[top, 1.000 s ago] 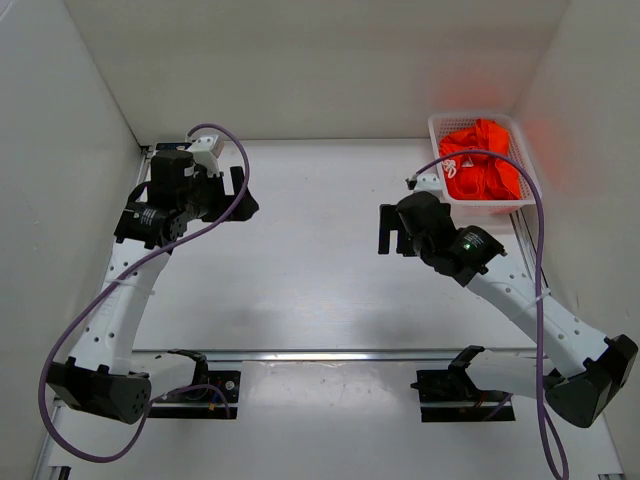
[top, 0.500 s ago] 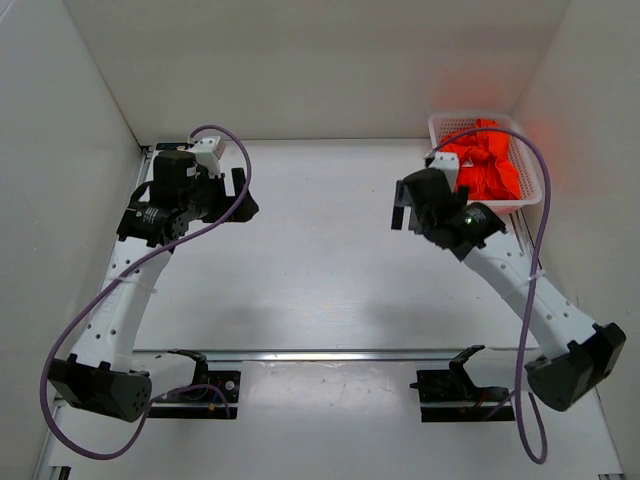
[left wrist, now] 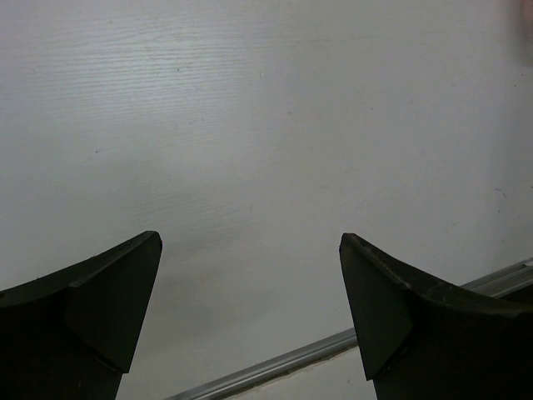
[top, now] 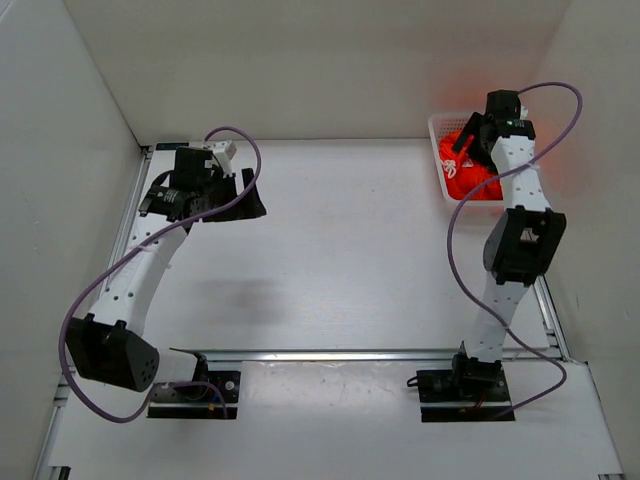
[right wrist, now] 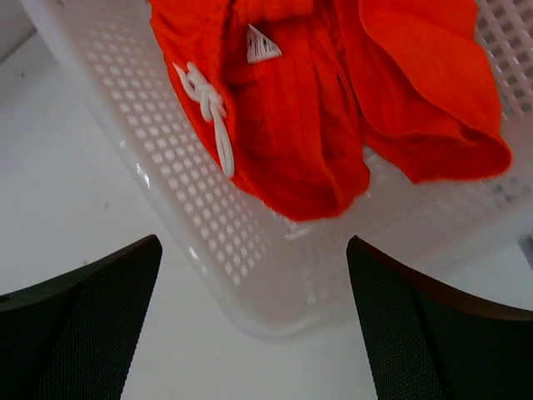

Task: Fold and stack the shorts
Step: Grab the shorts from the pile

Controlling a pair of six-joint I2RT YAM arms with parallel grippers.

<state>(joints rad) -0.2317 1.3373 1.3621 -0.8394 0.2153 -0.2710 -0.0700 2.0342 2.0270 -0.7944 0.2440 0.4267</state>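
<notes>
The orange-red shorts (top: 470, 176) lie crumpled in a white perforated basket (top: 441, 130) at the far right. In the right wrist view the shorts (right wrist: 333, 100) fill the basket (right wrist: 241, 250), with the white drawstring (right wrist: 208, 108) and a small white tag (right wrist: 262, 46) showing. My right gripper (top: 468, 135) is open and empty, raised above the basket's near corner; in its own view the right gripper (right wrist: 254, 308) straddles that corner. My left gripper (top: 248, 195) is open and empty over the bare table at the far left; in its own view the left gripper (left wrist: 250, 300) has nothing between its fingers.
White walls close in the table at the back and both sides. A metal rail (left wrist: 275, 365) runs along the table edge under the left gripper. A metal rail (top: 330, 353) crosses the near side by the arm bases.
My right arm has swung back and to the right, from the table left of the basket to above the basket. My left gripper has shifted slightly to the right.
</notes>
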